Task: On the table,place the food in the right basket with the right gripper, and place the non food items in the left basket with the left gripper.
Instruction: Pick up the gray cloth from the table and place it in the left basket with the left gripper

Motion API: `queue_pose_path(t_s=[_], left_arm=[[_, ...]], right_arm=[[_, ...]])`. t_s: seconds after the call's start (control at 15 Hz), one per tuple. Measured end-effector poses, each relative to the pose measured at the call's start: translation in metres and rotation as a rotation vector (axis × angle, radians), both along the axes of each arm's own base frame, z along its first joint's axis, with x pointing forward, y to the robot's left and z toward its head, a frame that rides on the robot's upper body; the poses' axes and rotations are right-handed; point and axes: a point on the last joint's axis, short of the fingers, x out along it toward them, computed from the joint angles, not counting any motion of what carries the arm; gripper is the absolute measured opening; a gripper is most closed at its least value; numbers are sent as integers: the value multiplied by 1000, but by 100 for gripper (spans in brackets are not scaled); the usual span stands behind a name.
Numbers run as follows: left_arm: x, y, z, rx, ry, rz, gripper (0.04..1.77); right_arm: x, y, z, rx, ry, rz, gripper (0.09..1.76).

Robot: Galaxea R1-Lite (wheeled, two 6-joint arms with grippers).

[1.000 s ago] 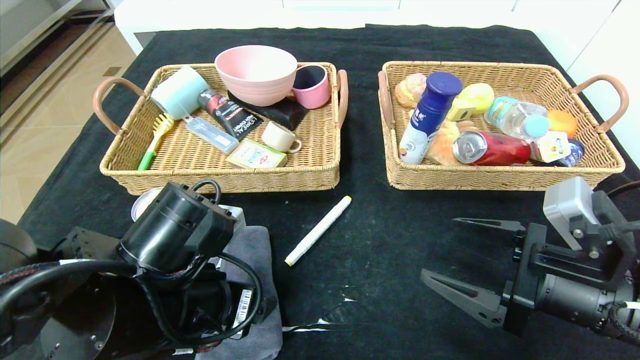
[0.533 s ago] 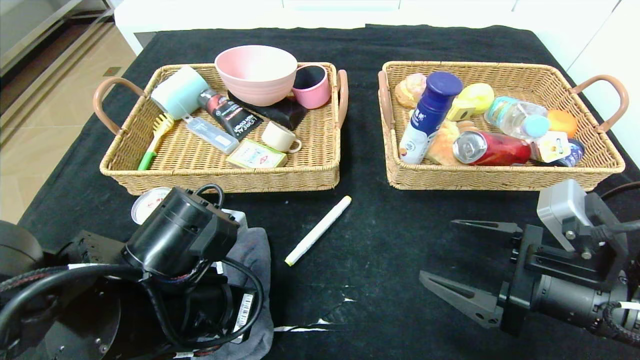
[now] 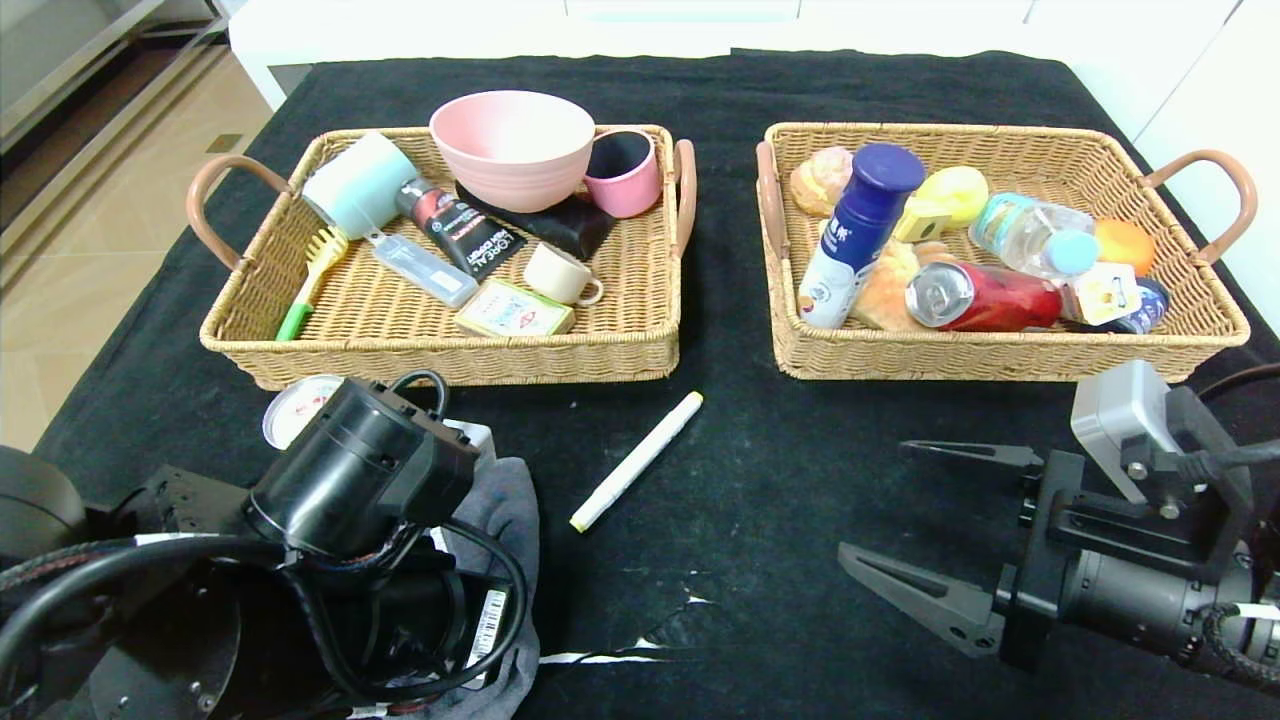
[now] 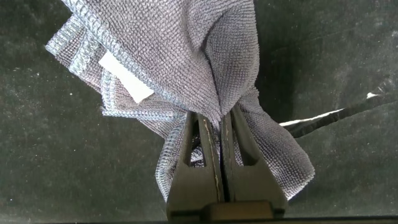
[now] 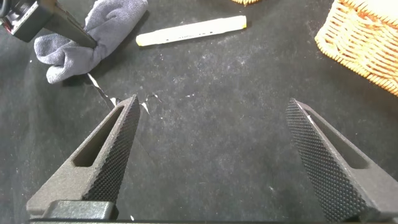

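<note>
Head view first: the left gripper (image 3: pixel 480 610) is down low at the near left of the table (image 3: pixel 800 480), mostly buried under its own arm, right on top of the grey towel (image 3: pixel 505 520). The white marker (image 3: pixel 637 460) lies on the cloth a bit beyond and to the right of it, near the front wall of the left basket (image 3: pixel 440 355), which has the pink bowl (image 3: pixel 512 148) in it. The right gripper (image 3: pixel 925 525) hangs over bare cloth at the near right, fingers spread wide with nothing between them. The right basket (image 3: pixel 1000 355) sits just beyond its fingertips, with the red can (image 3: pixel 985 297), the water bottle (image 3: pixel 1030 238) and the rest of the food already inside.

Left wrist view: the two fingers (image 4: pixel 194 155) are pressed together with a fold of the towel (image 4: pixel 180 56) pinched between them, the cloth bunching up past the tips. The white tear (image 4: pixel 323 117) in the table cover shows off to one side.

Right wrist view: both fingers (image 5: pixel 115 146) stand far apart over empty cloth. Well past the tips lies the marker (image 5: pixel 189 31), and further off the left gripper (image 5: pixel 81 37) has the towel (image 5: pixel 93 37) clamped. A corner of the right basket (image 5: pixel 360 37) is beyond the other finger.
</note>
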Motion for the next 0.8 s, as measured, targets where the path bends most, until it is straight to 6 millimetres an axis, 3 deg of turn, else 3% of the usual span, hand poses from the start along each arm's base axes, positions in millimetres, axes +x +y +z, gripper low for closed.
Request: queue_pose_path(t_s=[0.4, 0.8], left_arm=[[-4, 3, 3, 1, -7, -7, 12], [-19, 17, 32, -43, -107, -40, 12]], right_arm=[[1, 0, -1, -4, 2, 0, 171], [0, 0, -1, -3, -1, 1, 171]])
